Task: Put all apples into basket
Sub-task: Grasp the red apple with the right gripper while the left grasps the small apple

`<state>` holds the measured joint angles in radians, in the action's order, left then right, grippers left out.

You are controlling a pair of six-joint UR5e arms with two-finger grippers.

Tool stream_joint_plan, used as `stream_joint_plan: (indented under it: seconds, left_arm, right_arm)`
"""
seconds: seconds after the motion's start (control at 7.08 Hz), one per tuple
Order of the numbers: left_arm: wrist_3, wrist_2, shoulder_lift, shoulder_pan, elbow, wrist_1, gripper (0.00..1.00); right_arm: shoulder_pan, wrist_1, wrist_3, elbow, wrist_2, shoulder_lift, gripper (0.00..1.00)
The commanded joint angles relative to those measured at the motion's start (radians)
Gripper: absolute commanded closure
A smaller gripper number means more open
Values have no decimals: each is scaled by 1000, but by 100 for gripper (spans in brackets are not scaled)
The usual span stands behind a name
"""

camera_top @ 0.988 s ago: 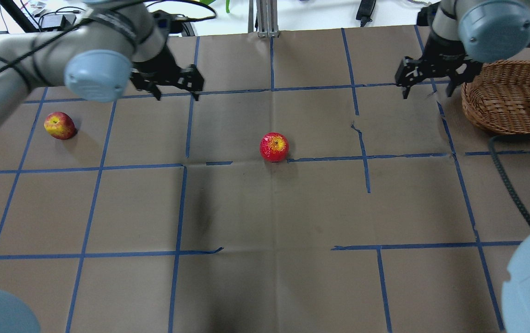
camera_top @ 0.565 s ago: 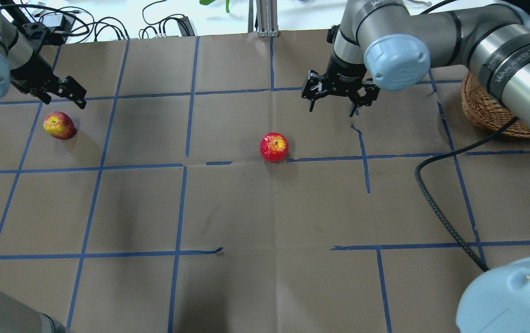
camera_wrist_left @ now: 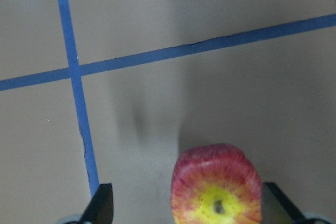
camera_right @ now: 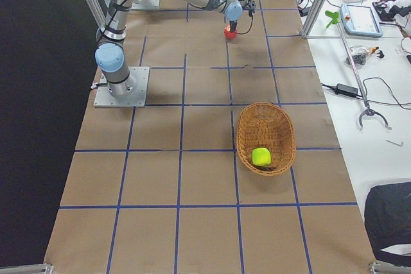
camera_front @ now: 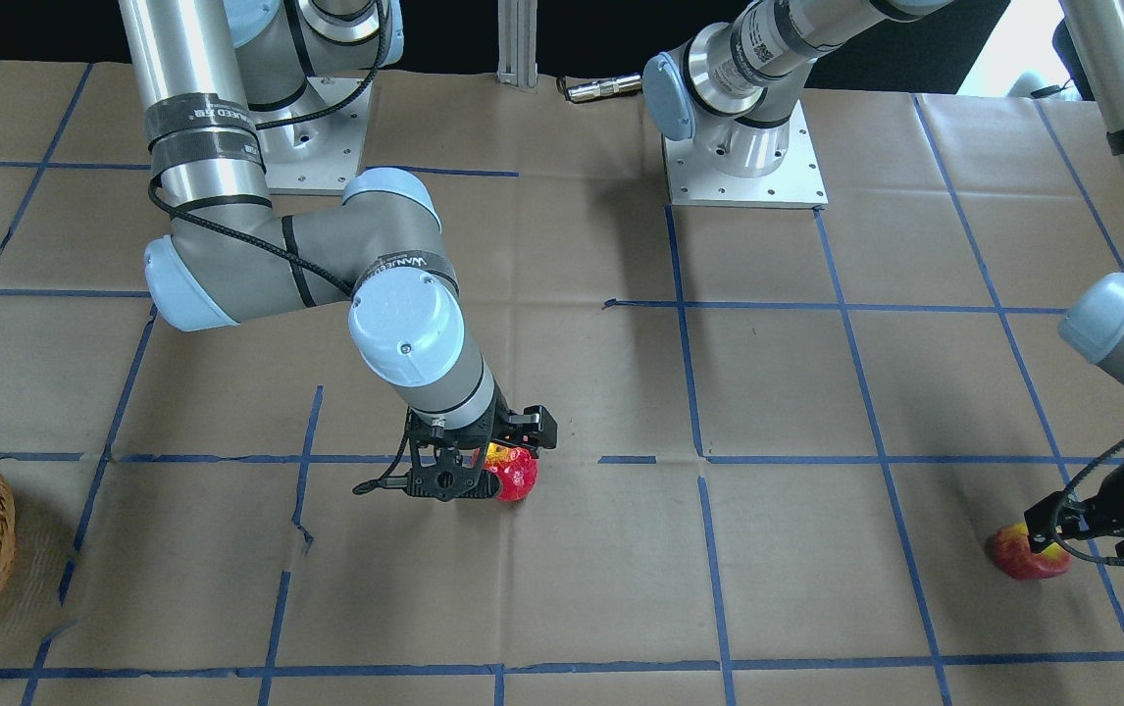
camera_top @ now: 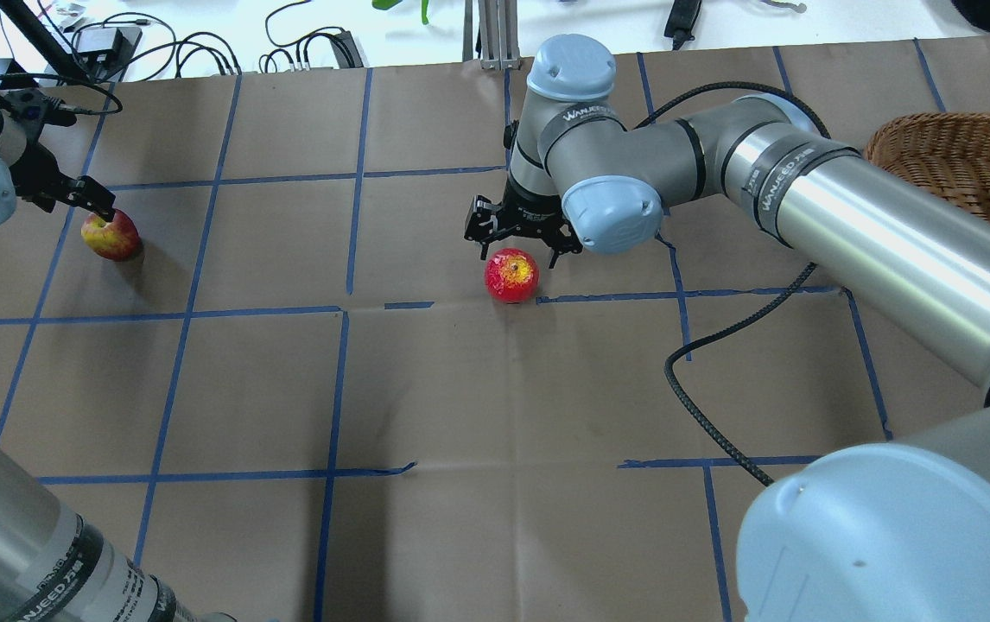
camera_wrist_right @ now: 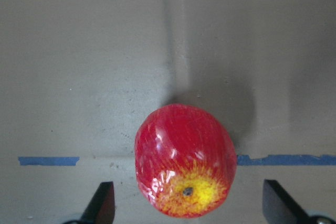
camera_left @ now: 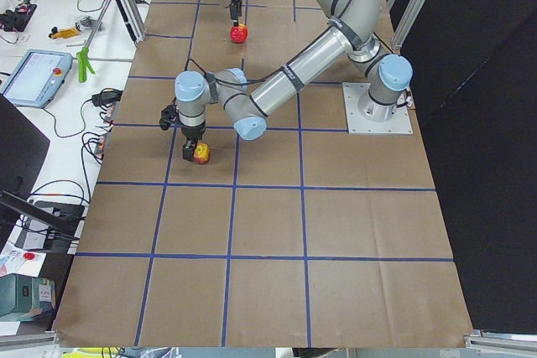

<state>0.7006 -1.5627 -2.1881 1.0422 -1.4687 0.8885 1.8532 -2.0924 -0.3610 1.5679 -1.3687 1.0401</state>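
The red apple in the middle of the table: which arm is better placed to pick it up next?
Right. The right hand is open directly over the middle red apple, one finger each side. The left hand is far off, open over the red-yellow apple.

Lettering on the arm bands
"WANJEED" in white stands on the right arm's wrist band, the right arm's forearm band and the left arm's band; no other print is legible.

Table: brown paper, blue tape grid.
Bench past far edge: white, cables, pendant.
Backdrop: black.
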Motion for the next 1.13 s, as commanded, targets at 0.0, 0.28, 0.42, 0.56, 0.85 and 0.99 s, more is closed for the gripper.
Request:
stream_joint_plan:
  seconds: [0.0, 0.28, 0.42, 0.56, 0.85, 0.99]
  left_arm:
    - [-21, 76, -21, -4, 19, 6, 1]
    - [-21, 78, -22, -5, -4, 6, 1]
    - [-16, 70, -28, -7, -12, 7, 1]
    - [-15, 49, -50, -5, -10, 7, 1]
    - [-15, 10, -64, -5, -10, 12, 2]
    - [-16, -28, -62, 1, -1, 24, 31]
  right_arm:
    - [3, -49, 1, 21, -16, -34, 1]
    - [3, -51, -3, 18, -39, -34, 61]
    - [3, -51, -1, 11, -46, -28, 88]
    - [-6, -48, 2, -5, -49, -8, 89]
    - [-151, 94, 55, -93, -116, 55, 88]
    - [-248, 195, 156, -156, -118, 70, 87]
